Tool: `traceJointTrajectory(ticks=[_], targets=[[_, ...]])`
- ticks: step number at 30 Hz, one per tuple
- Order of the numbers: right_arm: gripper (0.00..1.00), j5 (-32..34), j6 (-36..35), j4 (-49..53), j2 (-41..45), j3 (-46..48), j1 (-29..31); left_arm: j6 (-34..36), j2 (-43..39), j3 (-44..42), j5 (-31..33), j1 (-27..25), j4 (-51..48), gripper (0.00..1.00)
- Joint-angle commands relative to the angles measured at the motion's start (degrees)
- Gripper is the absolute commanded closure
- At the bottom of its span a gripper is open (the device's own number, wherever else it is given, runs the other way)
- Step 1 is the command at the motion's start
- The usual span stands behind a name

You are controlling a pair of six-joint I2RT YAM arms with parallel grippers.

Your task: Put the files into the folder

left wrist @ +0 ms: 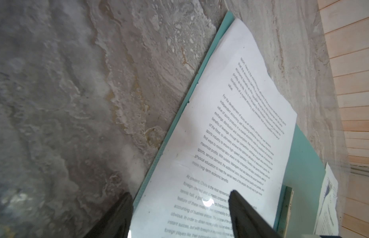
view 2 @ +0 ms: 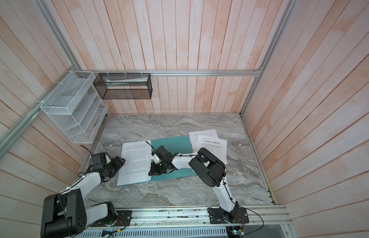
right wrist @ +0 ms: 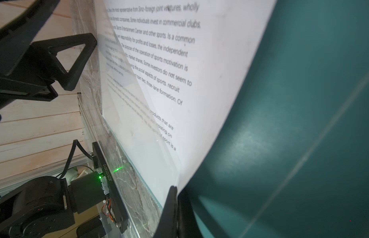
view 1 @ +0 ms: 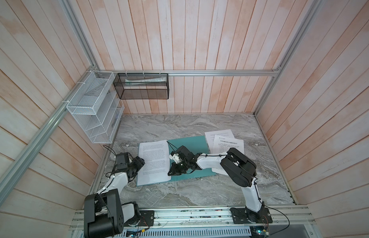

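Teal folder point(view 1: 189, 144) lay flat mid-bench, and my right gripper point(view 1: 170, 172) was pinched shut on the edge of the printed sheet point(view 1: 153, 160) atop it, limp and light I judged, while the left gripper point(view 1: 141, 162) hung open opposite.

My right arm point(view 1: 208, 162) hides part of the teal folder point(view 1: 189, 144) and the near corner of two sheets point(view 1: 227, 144). In both top views their print is too small to read. My right gripper point(right wrist: 176, 188), cut off by the picture's edge, meets the page point(right wrist: 210, 72); whether it pinches it, I cannot tell.

pale wooden plank walls point(view 1: 200, 41) enclose a grey marble tabletop point(view 1: 200, 191).
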State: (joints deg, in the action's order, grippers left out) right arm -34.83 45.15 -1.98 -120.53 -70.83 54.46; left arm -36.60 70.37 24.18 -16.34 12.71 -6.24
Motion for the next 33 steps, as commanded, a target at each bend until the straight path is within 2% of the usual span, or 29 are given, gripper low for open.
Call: traceJointTrajectory(ticks=[1, 4, 6, 7, 13, 19, 24, 29, 33], targets=[[1.00, -0.1, 0.3, 1.2, -2.2, -0.5, 0.9, 0.4, 0.3, -1.0, -0.6, -0.7, -2.7, 0.25], [1.00, 0.2, 0.3, 2.0, -1.4, -0.4, 0.6, 0.4, 0.2, -1.0, -0.5, -0.8, -2.7, 0.25], [0.81, 1.8, -0.3, 1.9, 1.2, 0.8, 0.0, 0.3, 0.0, -1.0, -0.3, -0.8, -2.8, 0.25], [0.74, 2.9, -0.8, 2.3, 2.5, 1.0, -0.2, 0.3, -0.2, -1.0, -0.2, -0.8, -2.8, 0.25], [0.52, 4.2, -2.4, 4.1, 11.4, 2.5, -2.0, 0.2, -2.1, -1.5, 0.2, -0.8, -3.1, 0.25], [0.39, 7.4, -6.7, 12.1, 20.6, 2.2, -4.0, 1.2, -5.8, -1.5, 0.7, -0.7, -4.6, 0.23], [0.26, 10.7, -9.5, 14.4, 28.3, 3.4, -8.9, 1.5, -9.4, -0.1, 1.8, -0.7, -6.6, 0.22], [0.26, 13.6, -11.6, 13.6, 33.9, 5.1, -15.6, 1.6, -10.3, 4.0, 2.3, -0.7, -9.5, 0.22], [0.37, 17.0, -14.2, 15.6, 35.6, 5.6, -22.5, 2.7, -10.4, 10.4, 4.7, -2.9, -12.1, 0.22]])
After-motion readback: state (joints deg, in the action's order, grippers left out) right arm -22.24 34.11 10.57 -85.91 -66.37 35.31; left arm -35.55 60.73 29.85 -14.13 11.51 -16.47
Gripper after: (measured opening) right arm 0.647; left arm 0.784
